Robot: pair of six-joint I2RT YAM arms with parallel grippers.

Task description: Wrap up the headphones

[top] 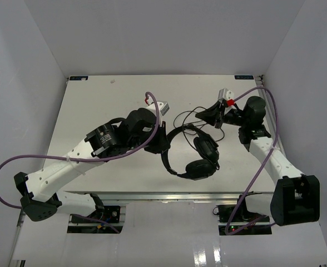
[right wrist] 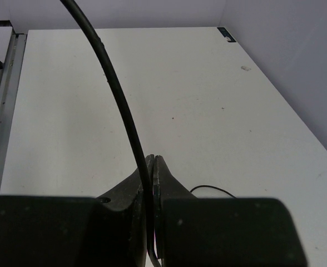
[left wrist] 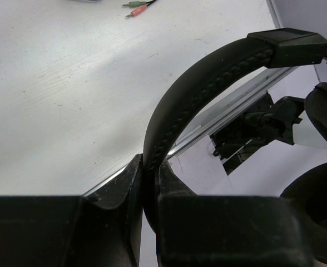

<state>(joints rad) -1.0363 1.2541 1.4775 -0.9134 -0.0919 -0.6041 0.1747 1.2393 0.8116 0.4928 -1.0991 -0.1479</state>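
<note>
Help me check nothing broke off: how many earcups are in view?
2. In the top view, the far earcup lies near centre; the near earcup sits just below it. None seems hidden.

One headphones (top: 198,169) set with two earcups (top: 206,148), two robot arms (top: 69,167), and seemingly two small plugs (left wrist: 135,8).

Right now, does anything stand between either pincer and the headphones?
Nothing visible does. The left pincer is shut on the headband, and the right pincer is shut on the thin black cable; both grip the headphones directly.
</note>
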